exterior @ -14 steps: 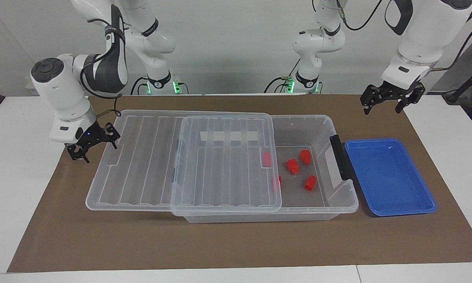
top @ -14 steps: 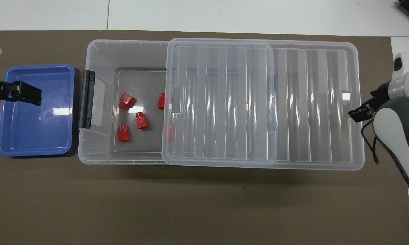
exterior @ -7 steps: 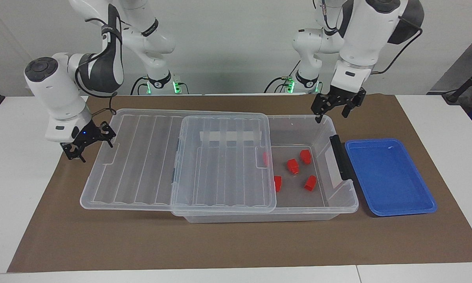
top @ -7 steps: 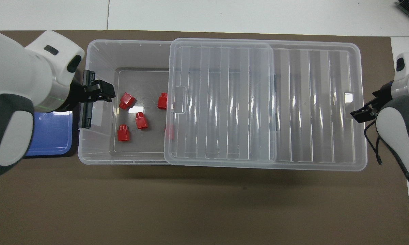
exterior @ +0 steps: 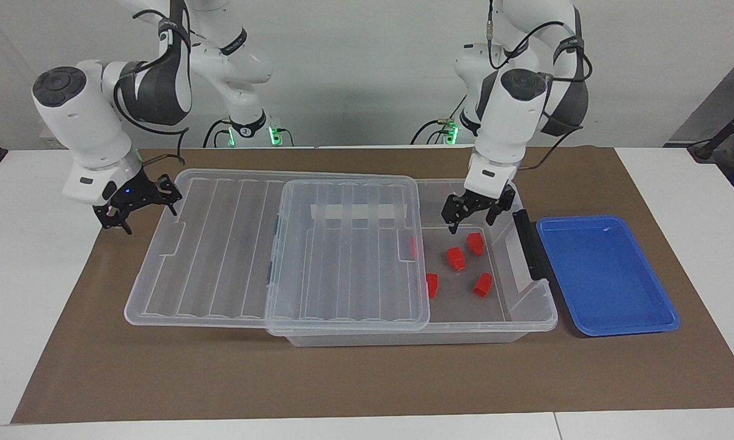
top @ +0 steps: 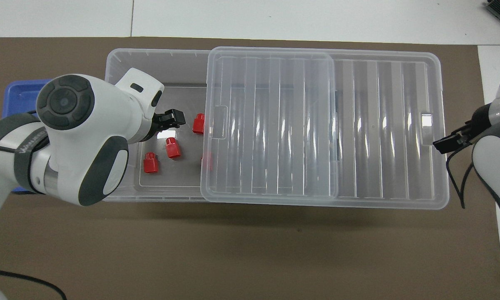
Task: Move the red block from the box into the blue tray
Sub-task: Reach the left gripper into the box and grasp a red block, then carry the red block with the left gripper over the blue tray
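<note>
The left gripper (exterior: pixel 473 214) hangs with its fingers spread and empty over the open end of the box (exterior: pixel 528 308), high above the red blocks and away from the one lying nearest the robots. Clock directions here follow the facing view. From that block, one red block sits at seven o'clock, another at six, and two more at about eight by the edge of the slid-back lid (exterior: pixel 281 250): five in all, none lifted yet. At three o'clock of the box lies the single blue tray (exterior: pixel 605 275), bare. The right gripper (exterior: pixel 135 208), fingers parted, waits at nine o'clock by the lid's end.
</note>
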